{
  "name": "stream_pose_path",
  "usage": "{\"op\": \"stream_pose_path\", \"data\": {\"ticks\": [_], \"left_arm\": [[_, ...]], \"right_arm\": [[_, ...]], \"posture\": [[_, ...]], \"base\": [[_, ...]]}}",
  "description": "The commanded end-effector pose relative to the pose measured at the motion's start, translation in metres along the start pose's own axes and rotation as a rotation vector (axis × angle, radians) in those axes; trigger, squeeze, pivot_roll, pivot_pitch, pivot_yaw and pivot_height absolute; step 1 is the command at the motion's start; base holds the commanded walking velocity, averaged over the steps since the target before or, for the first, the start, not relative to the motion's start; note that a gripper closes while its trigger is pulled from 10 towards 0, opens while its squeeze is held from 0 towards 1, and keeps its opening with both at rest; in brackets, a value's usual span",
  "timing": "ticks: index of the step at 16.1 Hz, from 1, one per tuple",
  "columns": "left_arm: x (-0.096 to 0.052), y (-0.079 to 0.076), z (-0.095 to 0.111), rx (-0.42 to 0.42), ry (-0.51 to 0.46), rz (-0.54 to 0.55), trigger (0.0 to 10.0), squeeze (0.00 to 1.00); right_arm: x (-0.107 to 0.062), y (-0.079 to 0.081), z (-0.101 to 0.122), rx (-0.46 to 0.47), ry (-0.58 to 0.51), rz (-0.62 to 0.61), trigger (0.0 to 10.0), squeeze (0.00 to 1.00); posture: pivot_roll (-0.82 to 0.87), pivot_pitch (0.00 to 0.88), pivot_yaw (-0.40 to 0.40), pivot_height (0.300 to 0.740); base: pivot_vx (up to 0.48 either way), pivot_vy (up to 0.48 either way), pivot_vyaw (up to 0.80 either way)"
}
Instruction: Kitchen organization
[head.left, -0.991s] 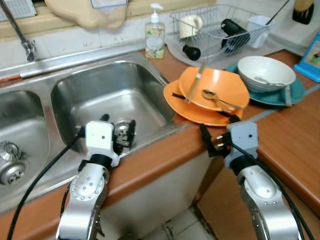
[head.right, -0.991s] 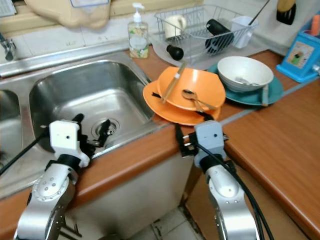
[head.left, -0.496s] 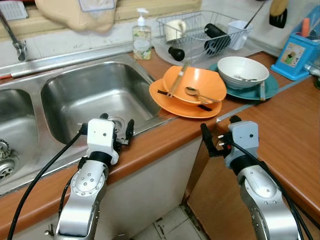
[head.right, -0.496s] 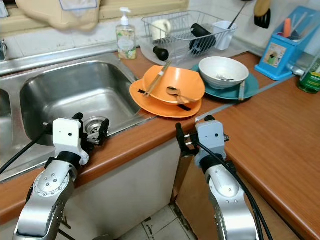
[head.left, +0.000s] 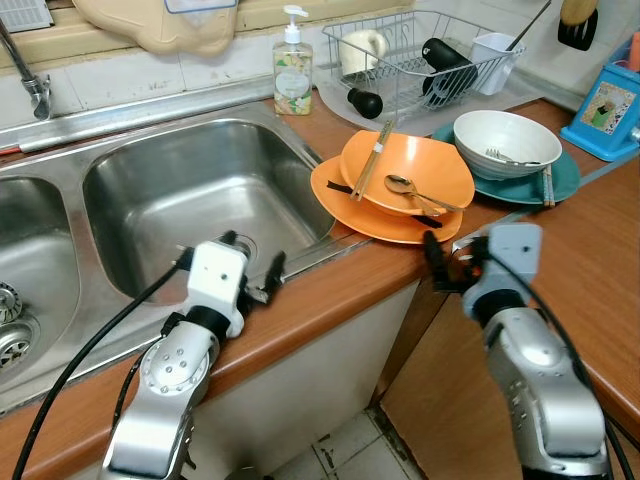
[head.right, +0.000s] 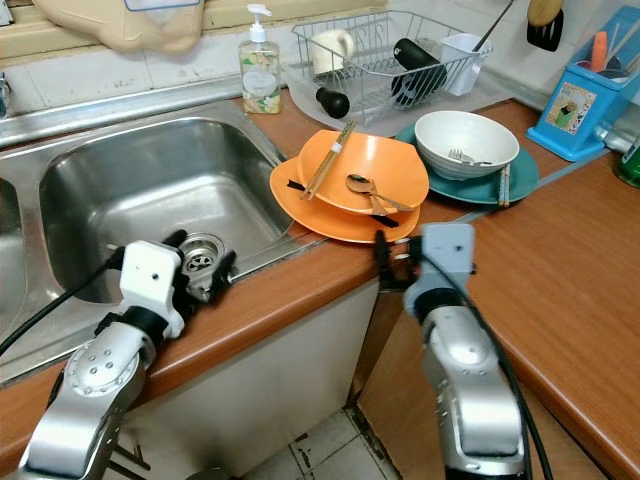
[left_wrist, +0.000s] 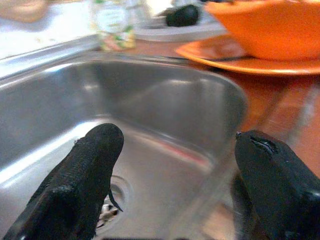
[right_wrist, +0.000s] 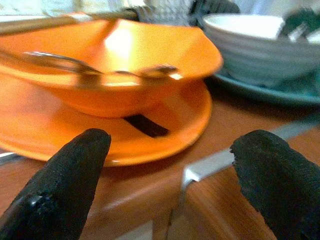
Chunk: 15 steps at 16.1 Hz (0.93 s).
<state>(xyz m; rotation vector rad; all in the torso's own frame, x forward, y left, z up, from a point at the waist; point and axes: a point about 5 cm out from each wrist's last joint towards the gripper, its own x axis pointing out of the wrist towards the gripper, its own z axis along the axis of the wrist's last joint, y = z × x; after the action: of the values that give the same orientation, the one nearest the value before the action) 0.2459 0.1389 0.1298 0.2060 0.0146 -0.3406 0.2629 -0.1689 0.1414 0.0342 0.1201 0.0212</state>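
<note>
Stage: the organizing looks to be at its very start; I judge that nothing is picked up or put away yet.
Right gripper (right_wrist: 167, 165): its fingers are spread wide and hold nothing. It hovers at the counter edge, just in front of the orange plate (head.left: 355, 205).
Left gripper (left_wrist: 172, 170): also spread wide and holding nothing. It hangs over the front rim of the sink (head.left: 120, 190), near the drain (head.right: 200, 253).
Orange stack: an orange bowl (head.left: 425, 170) sits on the orange plate, beside the sink. A spoon (head.left: 410, 190) lies in the bowl and a pair of chopsticks (head.left: 370, 160) leans across its rim. A dark flat thing lies on the plate under the bowl; I cannot tell what it is.
Second stack: a white bowl (head.left: 510, 140) with a fork (head.left: 508, 155) in it stands on a teal plate (head.left: 565, 180), just beside the orange stack.
Drying rack (head.left: 400, 50): it stands behind the stacks and holds a mug, a dark item and a white cup.
Other things: a soap bottle (head.left: 293, 65) stands behind the sink; a blue holder (head.left: 610, 105) is on the counter at the far right.
Left to do: as I judge it, all dishes and cutlery on the counter are not yet sorted. The orange stack is nearest to the right gripper, so it is probably first.
</note>
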Motion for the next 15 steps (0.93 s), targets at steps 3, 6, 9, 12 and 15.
{"op": "stream_pose_path", "data": {"ticks": [3,6,9,12,15], "left_arm": [[-0.002,-0.01,0.001,0.013,0.012,-0.119,10.0,0.0],[-0.003,-0.011,0.004,0.035,0.007,-0.171,10.0,0.0],[-0.003,-0.012,0.01,0.042,-0.007,-0.211,10.0,0.0],[-0.003,-0.014,0.014,0.044,-0.013,-0.25,10.0,0.0],[-0.004,-0.015,0.013,0.049,-0.001,-0.272,10.0,0.0]], "right_arm": [[0.007,-0.011,-0.003,0.084,0.06,-0.005,10.0,0.0],[0.015,-0.019,0.004,0.188,0.081,0.001,10.0,0.0],[0.021,-0.026,0.012,0.27,0.099,0.022,10.0,0.0],[0.029,-0.027,0.014,0.283,0.174,0.107,10.0,0.0],[0.038,-0.027,0.013,0.238,0.213,0.134,10.0,0.0]], "posture": [[0.0,0.0,0.003,0.74],[0.0,0.0,0.009,0.74],[0.0,0.0,0.011,0.74],[0.0,0.0,0.016,0.74],[0.01,0.0,0.017,0.74]], "base": [[0.0,0.0,0.0],[0.0,0.0,0.0],[0.0,0.0,0.0],[0.0,0.0,0.0],[0.0,0.0,0.0]]}}
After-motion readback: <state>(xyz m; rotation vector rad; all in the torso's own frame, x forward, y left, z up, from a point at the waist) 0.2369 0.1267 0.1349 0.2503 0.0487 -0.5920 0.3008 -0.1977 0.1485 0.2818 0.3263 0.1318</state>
